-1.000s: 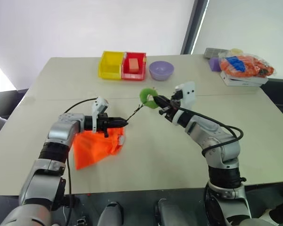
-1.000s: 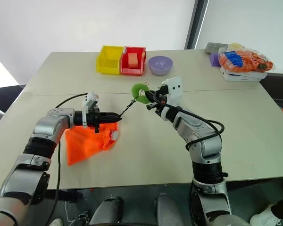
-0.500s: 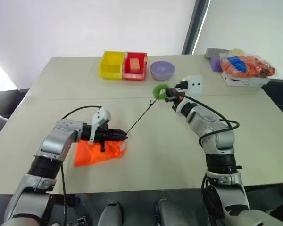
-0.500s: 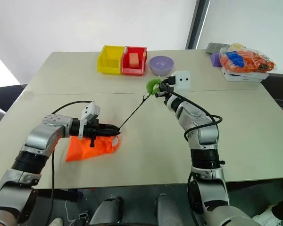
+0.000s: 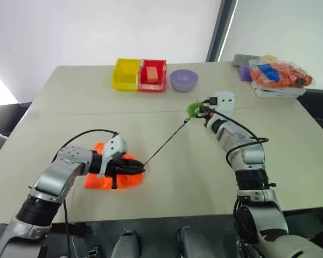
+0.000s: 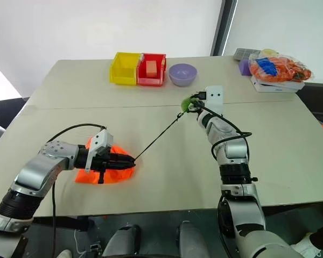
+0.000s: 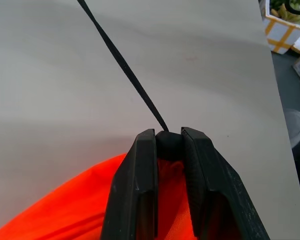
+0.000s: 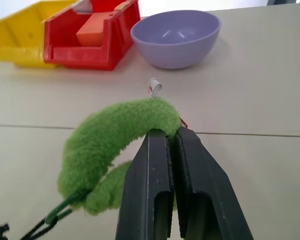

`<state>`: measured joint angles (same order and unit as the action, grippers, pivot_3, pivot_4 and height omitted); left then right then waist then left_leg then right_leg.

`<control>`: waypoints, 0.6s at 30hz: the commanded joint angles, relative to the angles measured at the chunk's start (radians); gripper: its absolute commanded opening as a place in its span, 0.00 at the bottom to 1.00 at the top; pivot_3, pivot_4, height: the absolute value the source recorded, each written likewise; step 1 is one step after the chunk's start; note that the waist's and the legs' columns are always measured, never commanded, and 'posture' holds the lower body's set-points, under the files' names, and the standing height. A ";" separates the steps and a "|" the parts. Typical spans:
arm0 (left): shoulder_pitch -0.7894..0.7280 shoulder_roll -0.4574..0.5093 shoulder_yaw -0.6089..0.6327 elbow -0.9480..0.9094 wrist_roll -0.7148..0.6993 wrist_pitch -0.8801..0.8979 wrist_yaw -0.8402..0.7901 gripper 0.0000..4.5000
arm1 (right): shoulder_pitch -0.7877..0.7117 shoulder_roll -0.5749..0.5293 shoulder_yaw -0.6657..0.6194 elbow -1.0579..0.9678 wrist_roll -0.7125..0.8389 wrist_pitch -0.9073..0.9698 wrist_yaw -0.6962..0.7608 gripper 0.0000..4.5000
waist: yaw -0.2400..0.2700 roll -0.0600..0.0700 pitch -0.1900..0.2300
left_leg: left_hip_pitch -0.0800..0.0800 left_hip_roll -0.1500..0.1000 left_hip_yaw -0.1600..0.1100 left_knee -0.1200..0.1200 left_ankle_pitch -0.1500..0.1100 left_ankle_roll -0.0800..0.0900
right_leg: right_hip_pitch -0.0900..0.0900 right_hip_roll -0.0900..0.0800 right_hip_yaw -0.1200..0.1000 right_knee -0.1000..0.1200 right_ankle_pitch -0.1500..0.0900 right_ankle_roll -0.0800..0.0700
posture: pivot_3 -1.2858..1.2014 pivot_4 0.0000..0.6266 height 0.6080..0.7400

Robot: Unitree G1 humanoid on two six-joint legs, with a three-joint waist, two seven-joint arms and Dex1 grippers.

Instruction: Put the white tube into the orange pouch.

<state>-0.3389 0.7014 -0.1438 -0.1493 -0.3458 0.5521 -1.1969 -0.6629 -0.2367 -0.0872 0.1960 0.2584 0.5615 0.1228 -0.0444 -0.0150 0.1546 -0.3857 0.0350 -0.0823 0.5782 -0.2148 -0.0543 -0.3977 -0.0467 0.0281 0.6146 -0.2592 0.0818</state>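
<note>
The orange pouch (image 5: 103, 180) lies bunched on the table at the near left. My left gripper (image 5: 140, 170) is shut on its gathered neck, where a black cord (image 7: 125, 70) comes out between the fingers (image 7: 140, 165). That cord (image 5: 164, 142) runs taut across the table to a green fuzzy ring (image 8: 110, 145). My right gripper (image 5: 200, 111) is shut on the ring (image 5: 192, 109), held above the table's middle. The white tube is hidden.
At the back stand a yellow bin (image 5: 126, 75), a red bin (image 5: 153, 76) with an orange block, and a purple bowl (image 5: 183, 80). A clear bag of orange and blue items (image 5: 280, 74) rests on a white box at the back right, beside a purple block (image 5: 245, 73).
My left gripper has drawn back toward me with the pouch's neck. My right gripper has carried the ring farther away and to the right. The cord has stretched longer and the pouch has bunched smaller.
</note>
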 commanded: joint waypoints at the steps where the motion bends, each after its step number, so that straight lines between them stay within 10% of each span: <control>1: 0.015 -0.003 0.029 0.005 -0.042 0.040 0.016 0.27 | 0.027 -0.049 0.018 -0.091 -0.008 0.021 0.067 0.00 | 0.001 0.000 0.000 | 0.000 0.000 0.000 0.000 0.000 0.000 | 0.000 0.000 0.000 0.000 0.000 0.000 | 0.52 0.24 1.00; 7: 0.019 -0.057 0.196 0.003 -0.113 0.069 0.182 0.79 | 0.141 -0.114 0.058 -0.219 -0.015 0.054 0.157 0.67 | 0.001 0.000 0.000 | 0.000 0.000 0.000 0.000 0.000 0.000 | 0.000 0.000 0.000 0.000 0.000 0.000 | 0.52 0.24 1.00; 18: 0.153 -0.045 0.440 0.088 -0.039 -0.095 0.418 0.79 | 0.428 -0.307 -0.077 -0.418 0.129 -0.031 0.464 0.67 | 0.007 -0.001 0.000 | 0.001 0.000 0.000 0.001 0.000 0.000 | 0.002 0.000 0.000 -0.001 -0.001 0.001 | 0.52 0.24 1.00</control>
<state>-0.1844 0.6564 0.2540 -0.0627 -0.4018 0.5037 -0.8198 -0.2419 -0.5308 -0.1128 -0.1625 0.3382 0.5508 0.5450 -0.0375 -0.0156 0.1544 -0.3842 0.0349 -0.0820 0.5798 -0.2149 -0.0544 -0.3956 -0.0471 0.0280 0.6138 -0.2602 0.0833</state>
